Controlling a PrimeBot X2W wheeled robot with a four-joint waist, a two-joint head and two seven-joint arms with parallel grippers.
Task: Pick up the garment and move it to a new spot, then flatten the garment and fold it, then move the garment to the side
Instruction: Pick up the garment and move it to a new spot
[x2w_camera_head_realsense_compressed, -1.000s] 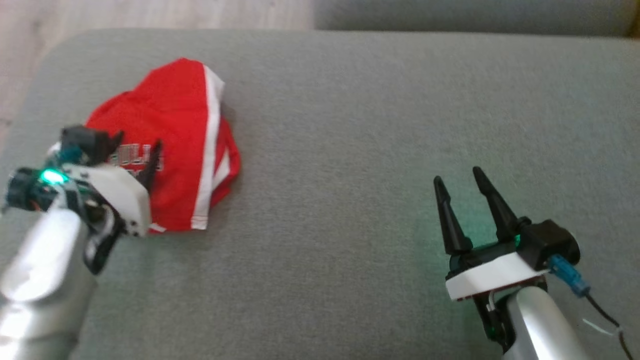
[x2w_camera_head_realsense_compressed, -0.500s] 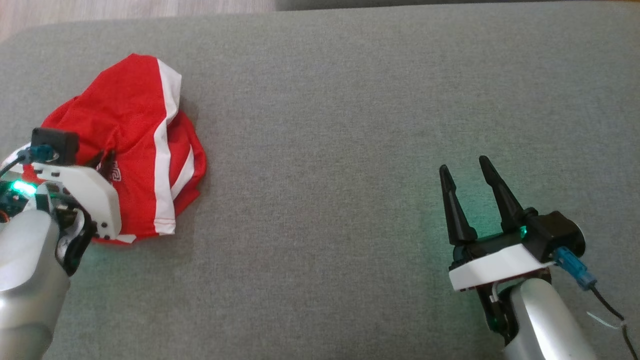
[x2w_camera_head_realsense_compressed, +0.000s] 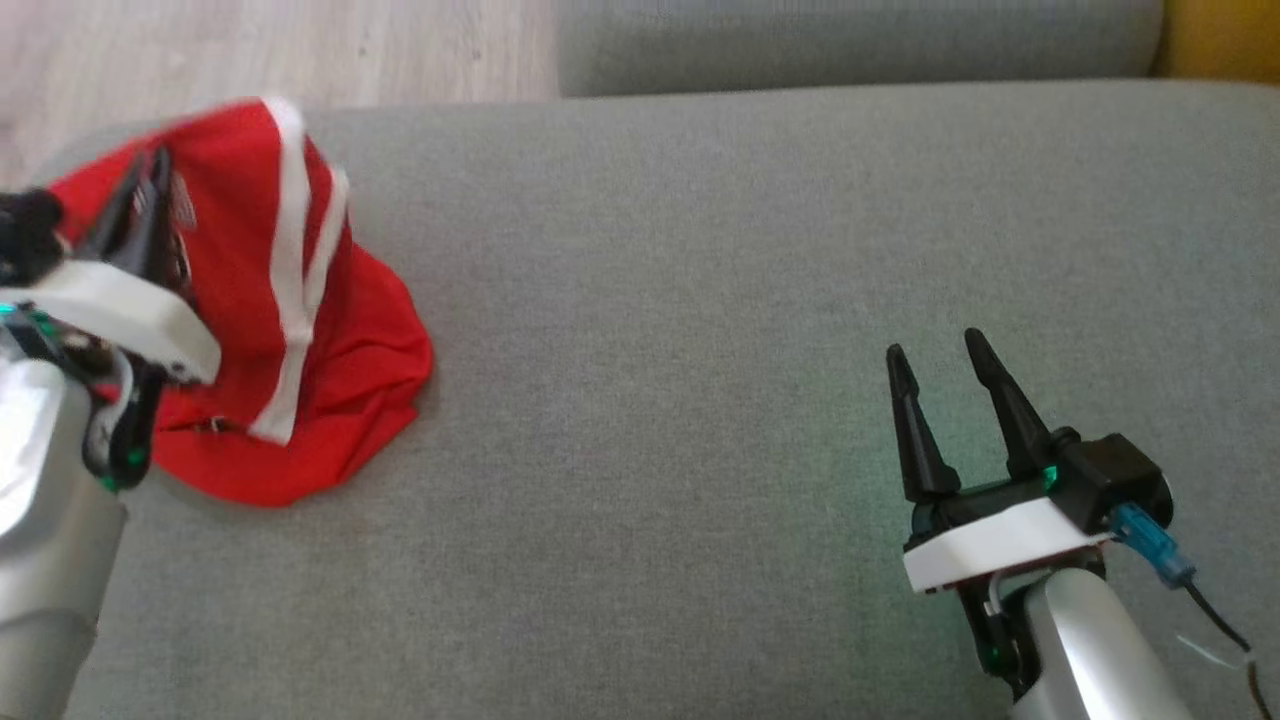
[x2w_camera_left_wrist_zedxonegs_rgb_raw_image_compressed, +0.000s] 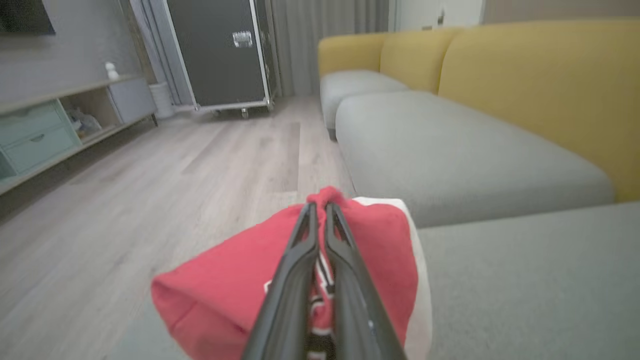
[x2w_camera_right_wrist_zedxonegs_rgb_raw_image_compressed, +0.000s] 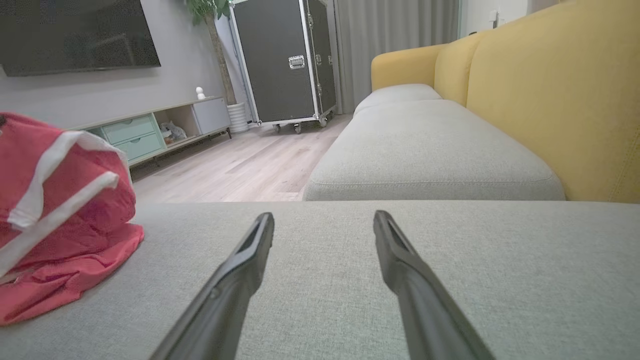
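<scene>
The garment (x2w_camera_head_realsense_compressed: 330, 330) is red with white stripes and dark lettering. It hangs in a peak at the left end of the grey sofa seat (x2w_camera_head_realsense_compressed: 700, 300), its lower folds still resting on the cushion. My left gripper (x2w_camera_head_realsense_compressed: 150, 170) is shut on the garment's upper fold; in the left wrist view the two fingers pinch the garment (x2w_camera_left_wrist_zedxonegs_rgb_raw_image_compressed: 380, 250) near its top, at the left gripper (x2w_camera_left_wrist_zedxonegs_rgb_raw_image_compressed: 320, 207). My right gripper (x2w_camera_head_realsense_compressed: 935, 350) stands open low over the seat at the right, far from the garment (x2w_camera_right_wrist_zedxonegs_rgb_raw_image_compressed: 60, 210), and the right gripper (x2w_camera_right_wrist_zedxonegs_rgb_raw_image_compressed: 322, 217) holds nothing.
A second grey cushion (x2w_camera_head_realsense_compressed: 850, 40) lies beyond the seat, with the yellow backrest (x2w_camera_right_wrist_zedxonegs_rgb_raw_image_compressed: 550, 100) to the right. Wooden floor (x2w_camera_head_realsense_compressed: 250, 50) shows past the seat's left corner. A black wheeled case (x2w_camera_right_wrist_zedxonegs_rgb_raw_image_compressed: 285, 60) and a low shelf unit (x2w_camera_right_wrist_zedxonegs_rgb_raw_image_compressed: 150, 130) stand across the room.
My left gripper went from open to shut on the garment and lifted its top into a peak. The head camera shifted. The right gripper stayed open in place.
</scene>
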